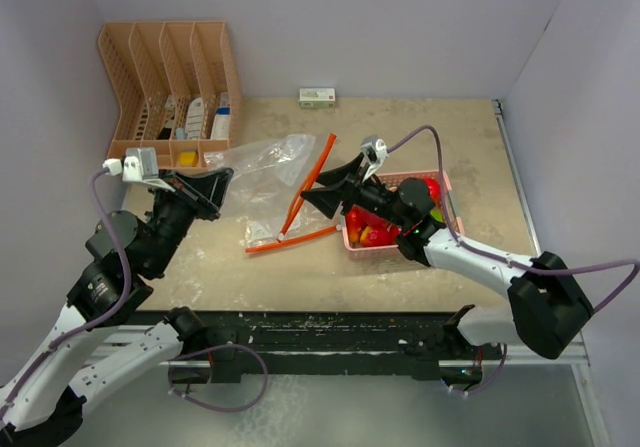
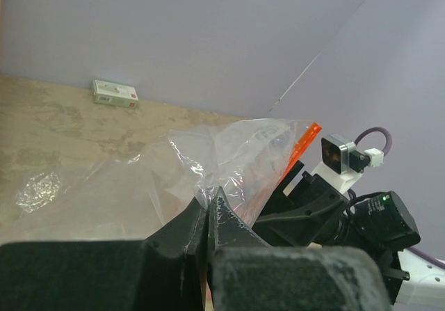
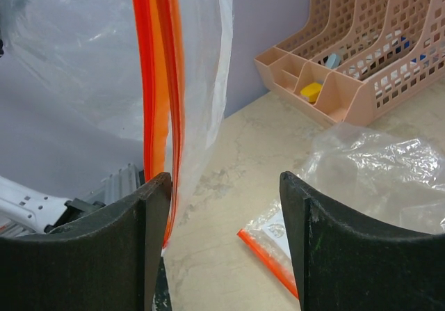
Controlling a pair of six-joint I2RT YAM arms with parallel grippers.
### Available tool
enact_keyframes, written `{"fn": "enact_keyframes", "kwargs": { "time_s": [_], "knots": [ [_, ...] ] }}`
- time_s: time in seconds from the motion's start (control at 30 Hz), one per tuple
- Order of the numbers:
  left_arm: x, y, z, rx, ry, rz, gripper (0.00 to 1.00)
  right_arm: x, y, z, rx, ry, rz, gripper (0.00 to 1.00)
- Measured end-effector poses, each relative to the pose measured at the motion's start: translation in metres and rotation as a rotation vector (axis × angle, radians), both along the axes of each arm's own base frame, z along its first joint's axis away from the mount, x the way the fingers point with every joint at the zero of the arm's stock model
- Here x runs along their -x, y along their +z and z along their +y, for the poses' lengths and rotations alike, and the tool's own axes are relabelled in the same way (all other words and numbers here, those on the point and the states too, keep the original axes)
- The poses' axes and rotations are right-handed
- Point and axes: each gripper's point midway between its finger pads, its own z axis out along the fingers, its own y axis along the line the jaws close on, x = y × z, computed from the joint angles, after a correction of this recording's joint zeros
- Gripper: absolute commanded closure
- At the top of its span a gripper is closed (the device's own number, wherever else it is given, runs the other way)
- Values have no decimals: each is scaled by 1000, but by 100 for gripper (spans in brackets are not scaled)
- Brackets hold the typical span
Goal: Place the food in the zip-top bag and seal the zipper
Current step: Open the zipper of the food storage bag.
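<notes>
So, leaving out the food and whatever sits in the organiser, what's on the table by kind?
Zip-top bags: 2
Pink basket: 1
Slotted organiser: 1
Small white-and-green box: 1
Total: 5

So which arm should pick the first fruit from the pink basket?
Probably the right arm: the right gripper is open beside the pink basket of food, while the left gripper is shut on a zip-top bag, farther away.
</notes>
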Motion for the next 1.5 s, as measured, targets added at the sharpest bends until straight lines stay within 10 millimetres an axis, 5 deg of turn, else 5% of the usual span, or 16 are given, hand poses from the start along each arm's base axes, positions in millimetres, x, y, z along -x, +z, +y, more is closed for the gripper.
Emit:
{"fn": "enact_keyframes", "kwargs": {
  "time_s": [0.37,0.47,0.53,0.57,0.63,0.7,0.77,0.8,0.97,1.13,1.4,1.5],
  "knots": [
    [2,-8,-10,19,-45,19,100,-18,6,6,-12,-43,7,46],
    [3,-6,-12,35,-59,16,100,-23,2,7,-3,-59,18,67],
    [3,-6,-14,40,-69,15,100,-25,-2,8,5,-59,23,100],
    [3,-7,-15,40,-72,16,100,-26,-3,9,12,-59,28,100],
    [2,-11,-16,35,-73,22,81,-28,-6,9,23,-66,47,100],
    [1,-15,-16,23,-68,29,52,-32,-10,7,40,-97,72,100],
    [-1,-21,-14,0,-53,40,4,-37,-14,0,64,-151,98,100],
    [-2,-25,-12,-20,-40,47,0,-40,-17,-6,80,-193,113,100],
    [-5,-46,2,-138,20,98,1,-58,-23,-38,161,-398,179,100],
    [-2,-47,3,-216,1,66,0,-73,-33,-54,243,-530,254,100],
    [-9,-54,-46,-295,-191,57,13,-114,-18,-30,373,-713,332,100],
    [-9,-58,-58,-311,-251,59,16,-130,-26,-33,442,-797,352,100]
  ]
}}
